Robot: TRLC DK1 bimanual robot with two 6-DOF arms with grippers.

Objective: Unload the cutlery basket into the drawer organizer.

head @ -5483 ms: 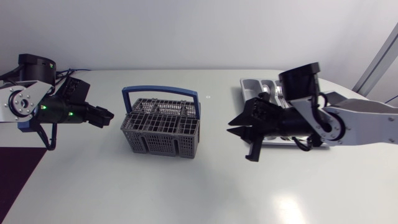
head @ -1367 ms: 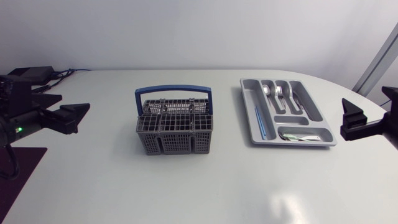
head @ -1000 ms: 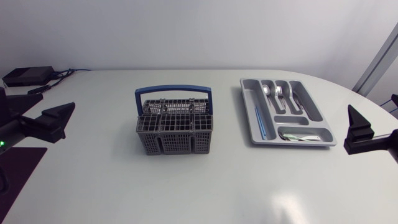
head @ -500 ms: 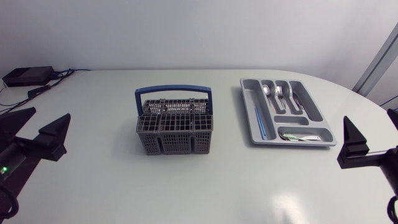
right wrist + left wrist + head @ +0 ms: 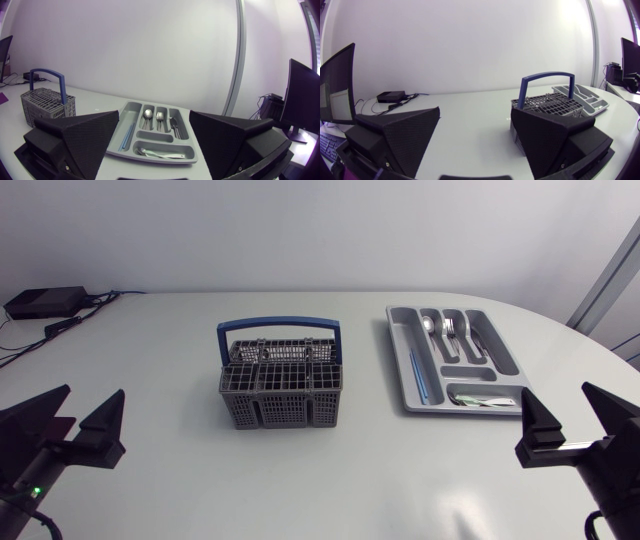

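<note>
Standing mid-table is the grey mesh plastic cutlery basket with a blue arched handle [image 5: 280,393]; well apart to its right lies the grey plastic drawer organizer [image 5: 462,371], silver spoons and forks [image 5: 450,328] in its far slots; left gripper [image 5: 90,402] near-left, fingers spread wide; right gripper [image 5: 557,396] near-right, fingers likewise apart.

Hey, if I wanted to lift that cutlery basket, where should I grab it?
Probably the blue handle, from straight above: it stands upright over the cutlery basket, its bar clear of the grid, so jaws could close across it.
</note>
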